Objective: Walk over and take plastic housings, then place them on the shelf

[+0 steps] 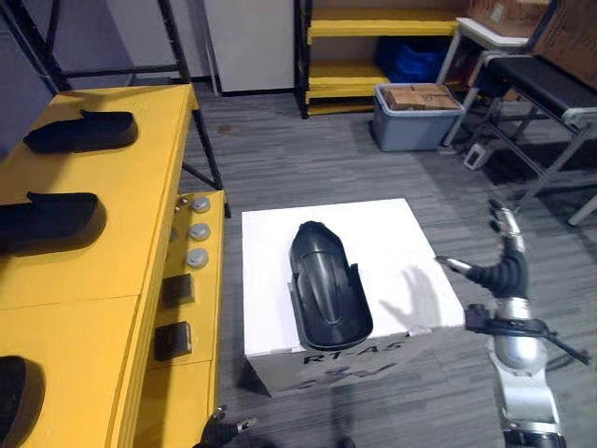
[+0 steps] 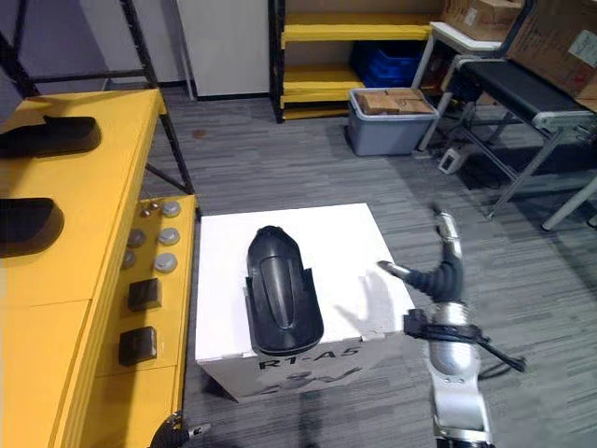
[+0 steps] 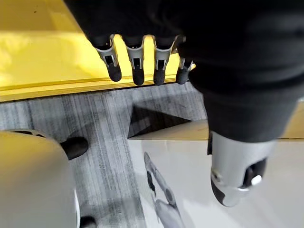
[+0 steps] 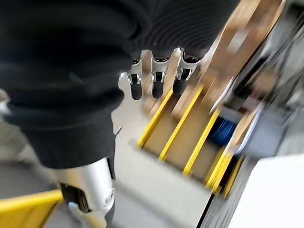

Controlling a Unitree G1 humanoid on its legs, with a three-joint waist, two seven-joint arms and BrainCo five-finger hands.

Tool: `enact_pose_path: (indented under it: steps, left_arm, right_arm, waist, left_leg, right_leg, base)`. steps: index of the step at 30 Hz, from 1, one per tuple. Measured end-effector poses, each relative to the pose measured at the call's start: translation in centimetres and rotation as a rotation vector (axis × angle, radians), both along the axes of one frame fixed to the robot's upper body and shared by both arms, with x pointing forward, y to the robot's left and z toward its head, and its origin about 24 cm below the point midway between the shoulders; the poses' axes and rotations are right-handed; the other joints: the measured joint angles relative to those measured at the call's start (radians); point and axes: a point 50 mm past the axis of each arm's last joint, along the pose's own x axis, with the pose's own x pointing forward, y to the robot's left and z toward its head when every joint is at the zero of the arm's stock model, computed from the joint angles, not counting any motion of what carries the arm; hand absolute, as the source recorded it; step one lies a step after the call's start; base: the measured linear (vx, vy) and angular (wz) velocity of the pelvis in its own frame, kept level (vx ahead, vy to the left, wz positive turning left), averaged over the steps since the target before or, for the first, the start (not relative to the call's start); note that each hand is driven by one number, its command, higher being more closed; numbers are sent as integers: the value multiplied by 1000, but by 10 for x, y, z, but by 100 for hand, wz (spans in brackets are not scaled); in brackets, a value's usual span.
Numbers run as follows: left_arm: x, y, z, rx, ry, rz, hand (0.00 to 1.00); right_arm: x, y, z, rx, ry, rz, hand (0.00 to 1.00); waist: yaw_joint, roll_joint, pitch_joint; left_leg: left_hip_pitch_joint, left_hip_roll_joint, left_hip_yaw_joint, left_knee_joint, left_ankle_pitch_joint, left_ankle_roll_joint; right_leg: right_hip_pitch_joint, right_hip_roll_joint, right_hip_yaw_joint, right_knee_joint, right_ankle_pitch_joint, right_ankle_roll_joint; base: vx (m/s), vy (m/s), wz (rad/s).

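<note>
A black plastic housing (image 1: 326,289) lies lengthwise on a white box (image 1: 401,233), near its front edge. My right hand (image 1: 504,269) hangs in the air just right of the box, open, fingers spread, touching nothing. In its wrist view the right hand's fingers (image 4: 154,78) are straight and hold nothing. The long yellow shelf (image 1: 121,261) on the left carries three more black housings (image 1: 82,133), (image 1: 47,222), (image 1: 14,397). My left hand (image 3: 137,66) is open and holds nothing, low between the yellow shelf and the white box (image 3: 190,166).
Round grey parts and dark square blocks sit on the shelf's lower yellow tier next to the box. A grey bin of cardboard boxes (image 1: 415,114) stands on the floor behind. Further back stands a yellow-and-black rack (image 1: 373,47); a black bench (image 1: 541,84) is at the right.
</note>
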Motion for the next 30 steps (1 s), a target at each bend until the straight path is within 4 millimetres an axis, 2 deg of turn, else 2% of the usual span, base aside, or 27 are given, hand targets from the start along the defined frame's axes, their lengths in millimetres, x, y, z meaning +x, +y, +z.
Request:
enact_pose_path:
  steps: [3,4,5,7,11,14,16,19,20,30]
  left_arm:
    - [2,-3,0,-5,-4,-13,0]
    - [4,-4,1,-6,-12,-14,0]
    - [5,-4,1,-6,-14,-14,0]
    - [6,-4,2,1,-23,-10,0]
    - [6,-6,2,-1,-20,-6,0]
    - [8,-12,2,-12,-25,1,0]
    - [10,-15,2,-8,-34,6,0]
    - [11,-15,3,-6,-40,6,0]
    - [11,-16,3,-6,-41,2,0]
    - [15,-15,4,11,-49,-12,0]
  right_arm:
    - [18,14,-14,-27,72,44,0]
    - [26,17,-24,-50,129,27,0]
    - [28,17,-27,-52,143,20,0]
    - [37,24,-49,-60,257,-27,0]
    - [38,34,-82,-97,399,-126,0]
    - [38,30,-103,-111,493,-219,0]
    - [39,27,-108,-119,514,-251,0]
    - [47,28,-106,-132,510,-270,0]
    - [49,29,-106,-133,513,-270,100]
    - [62,18,-95,-189,495,-290,100]
  waist:
    - [4,-1,0]
    - [21,-1,0]
    - [25,0,0]
    - [38,0,0]
    - [39,3,4]
    - [47,10,11]
    - [50,14,23]
    - [50,17,31]
    - [51,17,32]
    - [50,9,51]
  left_leg:
    - [0,-7,-26,-24,18,1]
    - [-1,-9,-37,-36,27,4]
    - [-1,-10,-40,-37,28,4]
    - [-1,-11,-51,-41,30,3]
    - [-1,-12,-54,-42,30,3]
    - [-2,-12,-57,-42,32,1]
    - [-6,-12,-67,-43,37,-1]
    - [-8,-10,-80,-57,50,-5]
    - [-8,-9,-82,-62,53,-5]
    - [-1,-10,-80,-88,70,-5]
  right_leg:
    - [7,-2,-27,-13,5,0]
    - [9,-3,-39,-19,6,0]
    - [11,-3,-41,-21,6,0]
    - [19,-3,-53,-31,7,1]
    - [34,-4,-65,-40,7,1]
    - [35,-4,-70,-40,7,2]
    - [35,-4,-75,-40,7,1]
    - [34,-3,-93,-39,7,1]
    - [33,-1,-95,-39,7,1]
    - [22,0,-95,-30,6,0]
  base:
    - [-10,-15,25]
    - [10,-16,23]
    - [19,-14,25]
    - [41,-11,16]
    - [57,-16,6]
    - [15,-9,4]
    - [-24,-8,10]
    - [-54,-12,15]
    - [-76,-11,11]
    - [-29,1,0]
